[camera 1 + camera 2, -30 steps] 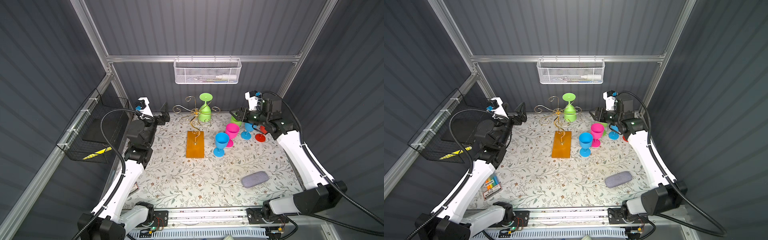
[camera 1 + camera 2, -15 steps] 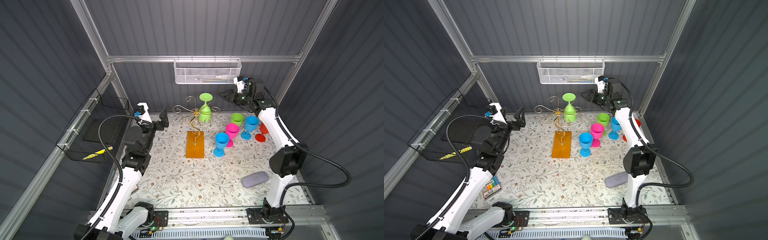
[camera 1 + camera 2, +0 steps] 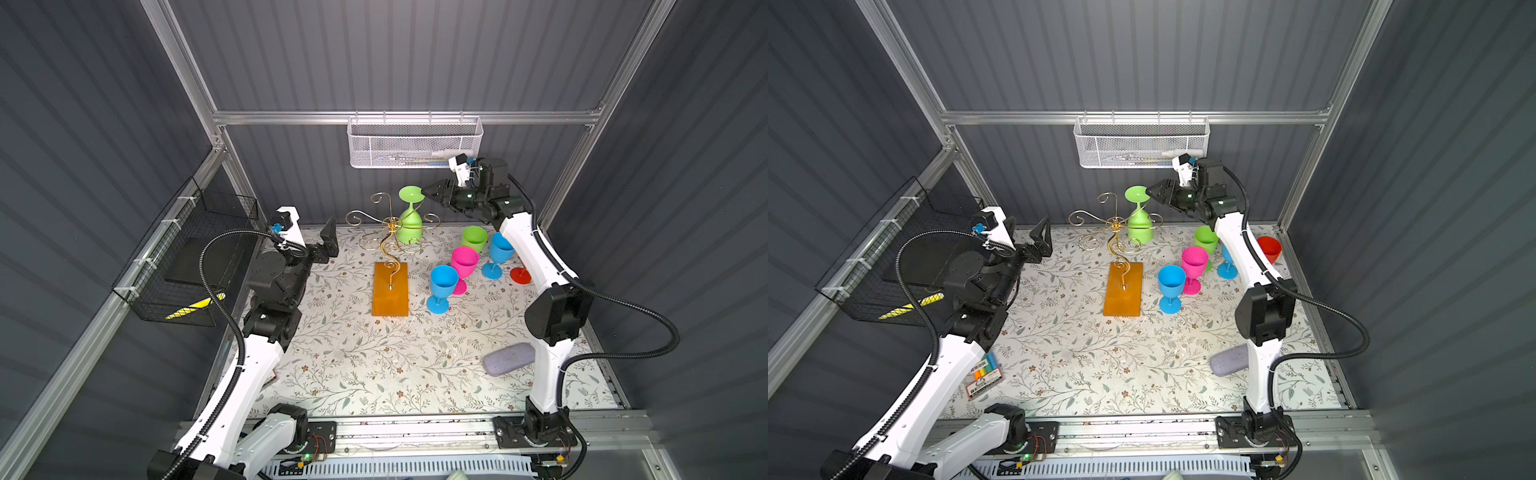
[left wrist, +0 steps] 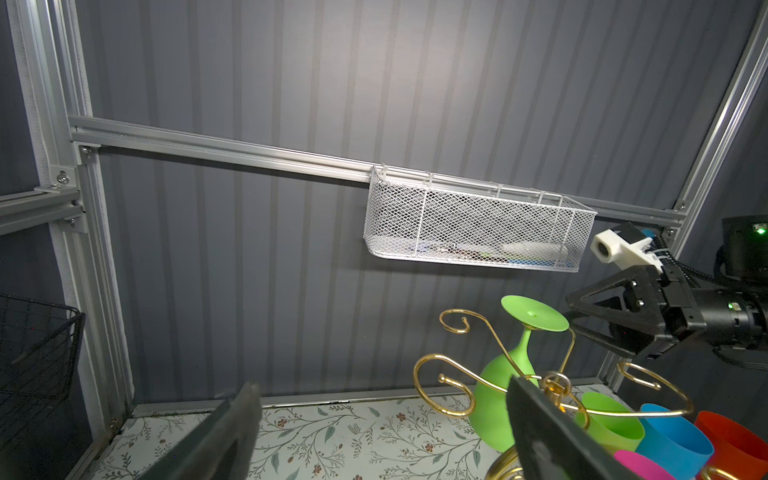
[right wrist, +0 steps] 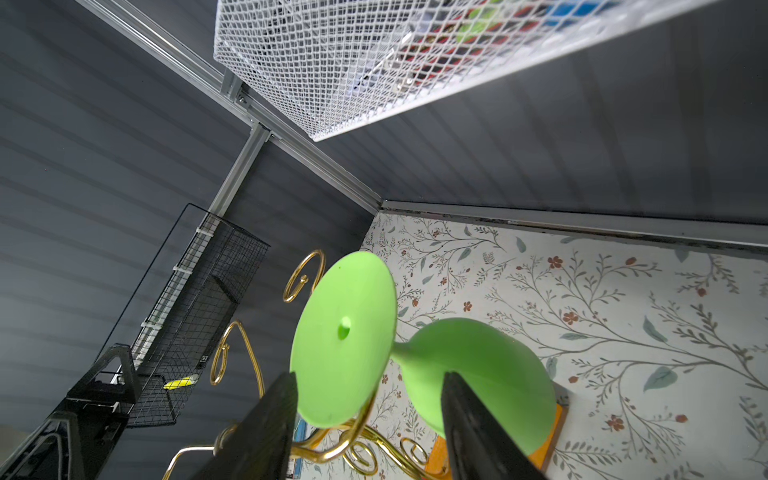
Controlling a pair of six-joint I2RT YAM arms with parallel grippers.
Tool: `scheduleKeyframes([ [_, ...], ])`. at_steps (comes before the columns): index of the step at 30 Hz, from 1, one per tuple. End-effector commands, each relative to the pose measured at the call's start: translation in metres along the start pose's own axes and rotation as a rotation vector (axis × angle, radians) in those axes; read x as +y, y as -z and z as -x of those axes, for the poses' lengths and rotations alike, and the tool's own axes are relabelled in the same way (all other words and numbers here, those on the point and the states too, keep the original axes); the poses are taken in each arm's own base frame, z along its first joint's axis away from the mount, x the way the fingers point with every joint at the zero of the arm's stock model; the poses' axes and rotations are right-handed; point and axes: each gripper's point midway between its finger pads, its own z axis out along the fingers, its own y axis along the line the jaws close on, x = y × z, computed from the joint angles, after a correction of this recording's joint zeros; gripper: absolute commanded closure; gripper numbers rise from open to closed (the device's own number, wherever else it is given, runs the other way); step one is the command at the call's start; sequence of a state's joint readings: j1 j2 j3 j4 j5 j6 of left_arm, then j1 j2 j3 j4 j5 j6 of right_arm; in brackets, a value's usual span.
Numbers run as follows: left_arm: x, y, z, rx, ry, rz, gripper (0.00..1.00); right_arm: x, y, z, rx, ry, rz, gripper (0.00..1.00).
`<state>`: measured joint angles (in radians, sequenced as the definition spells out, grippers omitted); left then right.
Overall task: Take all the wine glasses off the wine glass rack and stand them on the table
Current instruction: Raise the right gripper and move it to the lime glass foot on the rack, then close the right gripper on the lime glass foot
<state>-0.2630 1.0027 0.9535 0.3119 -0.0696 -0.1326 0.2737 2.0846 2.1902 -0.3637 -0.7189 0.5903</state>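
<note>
Since a second ago the right arm has been moving away from the coloured cups (image 3: 463, 266) at the right of the floral mat (image 3: 353, 353). The right gripper (image 3: 426, 193) is now hovering high, just under the white mesh basket (image 3: 415, 143), at the rim of the upturned foot of the green wine glass (image 3: 409, 224). The glass is hanging bowl-down from a scroll arm of the wine glass rack (image 3: 390, 291) at the back of the mat. The right jaws are standing partly apart, framing the foot in the wrist view, and whether they are touching it cannot be told. The left gripper (image 4: 382, 399), still raised, is gaping wide and holding nothing.
</note>
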Motion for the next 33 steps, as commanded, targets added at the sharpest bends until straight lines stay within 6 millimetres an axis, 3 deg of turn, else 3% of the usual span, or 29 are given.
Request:
scheduleKeyframes([
  [1, -0.004, 0.006, 0.005, -0.012, -0.012, -0.018, 0.06, 0.01, -0.004, 0.005, -0.008, 0.014, 0.037, 0.41],
  [9, -0.004, 0.006, 0.005, -0.01, -0.015, -0.019, 0.06, 0.008, -0.02, 0.005, 0.0, 0.013, 0.031, 0.43],
  [14, -0.004, 0.006, 0.005, -0.008, -0.019, -0.019, 0.06, 0.005, -0.023, 0.01, -0.014, 0.017, 0.02, 0.5],
  [20, -0.005, 0.006, 0.004, -0.004, -0.012, -0.024, 0.06, -0.001, -0.021, 0.006, -0.002, 0.011, -0.015, 0.64],
  [33, -0.005, 0.008, 0.006, -0.007, -0.013, -0.023, 0.06, -0.005, -0.01, 0.013, -0.028, 0.024, -0.052, 0.71],
])
